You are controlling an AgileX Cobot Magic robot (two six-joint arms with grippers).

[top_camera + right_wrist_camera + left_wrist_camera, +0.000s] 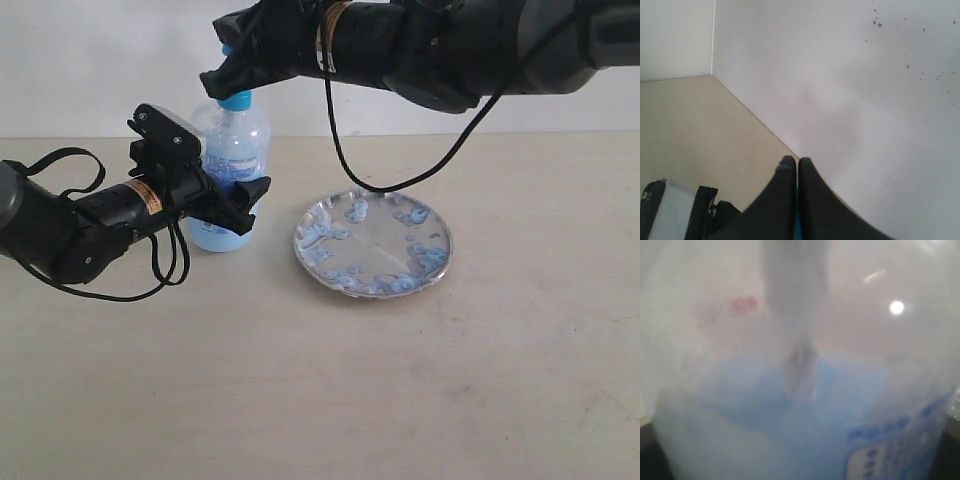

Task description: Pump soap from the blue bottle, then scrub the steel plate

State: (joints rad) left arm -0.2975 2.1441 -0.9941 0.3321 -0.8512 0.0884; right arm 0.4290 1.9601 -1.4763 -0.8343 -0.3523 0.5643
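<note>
Pump step — left pincer point(243, 203) clamped on blue bottle point(232, 135), right pincer point(222, 78) closed atop pump head point(236, 99): press straight down, bracing bottle.

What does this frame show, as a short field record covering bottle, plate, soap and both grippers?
bottle: tall clear plastic pump bottle with blue liquid, upright
plate: round shiny steel plate, beside bottle
soap: pale blue liquid inside bottle
left gripper: jaws closed around bottle's lower body
right gripper: jaws shut, over blue pump head
</note>
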